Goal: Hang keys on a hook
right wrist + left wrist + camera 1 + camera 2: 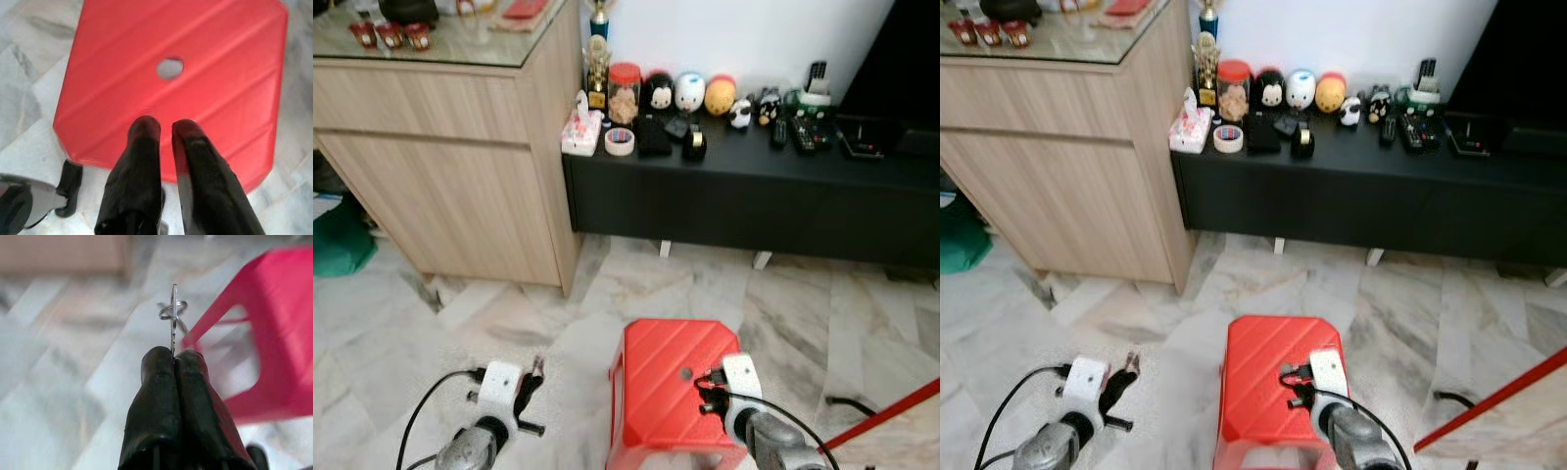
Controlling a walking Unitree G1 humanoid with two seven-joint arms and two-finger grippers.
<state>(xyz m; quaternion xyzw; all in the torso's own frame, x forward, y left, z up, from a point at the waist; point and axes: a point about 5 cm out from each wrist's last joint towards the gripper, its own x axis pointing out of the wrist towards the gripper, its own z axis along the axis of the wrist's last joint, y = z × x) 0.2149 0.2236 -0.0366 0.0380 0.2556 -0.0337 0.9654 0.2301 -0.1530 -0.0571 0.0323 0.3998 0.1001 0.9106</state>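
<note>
From the head camera, a red plastic stool (677,387) stands on the marble floor (803,313), and everything else can be placed from it. The left gripper (534,380) hovers well above the floor just to the stool's left, apart from it. The right gripper (705,390) hangs over the stool's seat, near the small round hole in the top. Well beyond the stool, a low black cabinet (744,201) runs along the white wall, its top crowded with small round toy figures (690,92), a red-lidded jar (624,90), a roll of tape (620,141) and remote controls (803,132). Beyond the stool and to its left stands a wooden cupboard (450,166) with a glass top. A red bar (886,416) slants across the floor to the stool's right.

In the left wrist view, the two black fingers (156,396) are pressed together, pinching the keys (173,316): a thin metal blade stands up from the fingertips with a split ring threaded through it. The red stool shows blurred just beside them, the keys not touching it.

In the right wrist view, the fingers (142,161) are slightly apart with nothing between them, poised above the stool's ribbed seat, short of its centre hole.
</note>
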